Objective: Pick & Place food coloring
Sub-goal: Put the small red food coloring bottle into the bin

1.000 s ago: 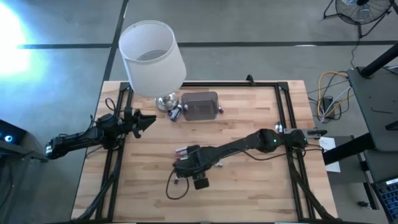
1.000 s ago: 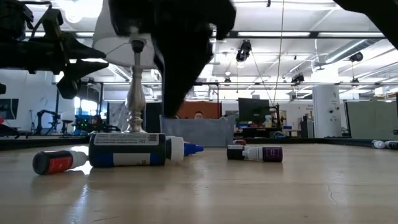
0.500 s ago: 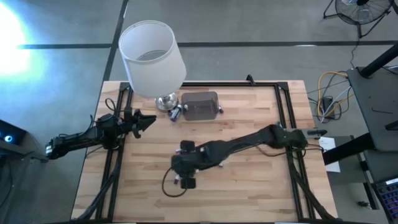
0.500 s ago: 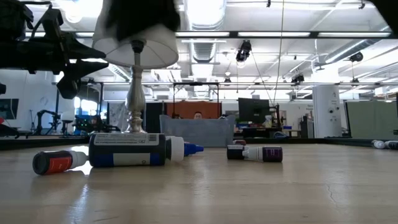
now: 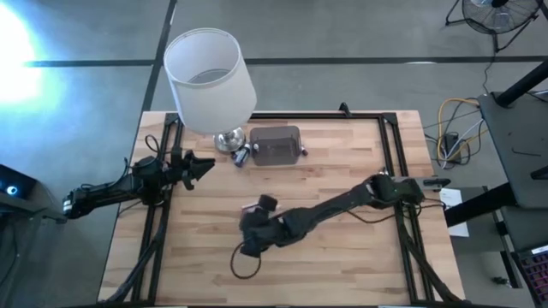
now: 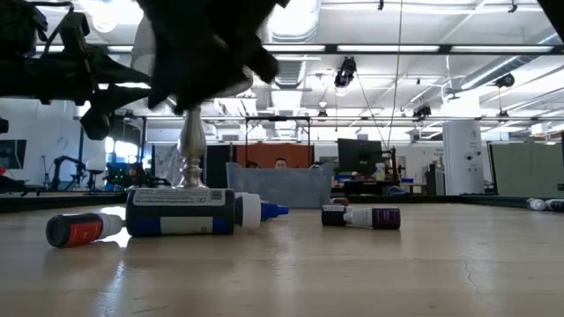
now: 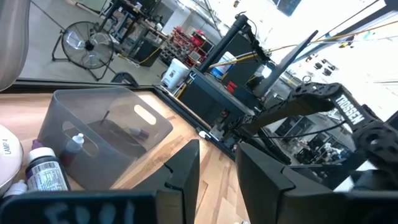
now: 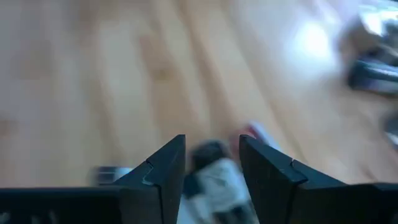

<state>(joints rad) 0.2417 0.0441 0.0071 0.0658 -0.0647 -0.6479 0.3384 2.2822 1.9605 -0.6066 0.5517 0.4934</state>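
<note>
**Right arm stretched over the table's middle, nothing between its fingers**

Take the pale wooden slatted table as a clock face seen from above, with the lamp side at 12.

Nearest, a little toward 7 o'clock from the centre, the right gripper hangs clear of the wood. Its fingers are part open and empty above a whitish food coloring bottle with a dark cap. The wrist view is too blurred to show more of it. A small pinkish bottle lies on the table just beside that gripper.

At 9 o'clock the left gripper waits over the table's edge. Its fingers are a narrow gap apart with nothing between them.

Toward 12 o'clock stands the translucent grey plastic box. A few tiny bottles lie against its 9 o'clock side. Just beyond them rises the white-shaded lamp on a chrome base.
</note>
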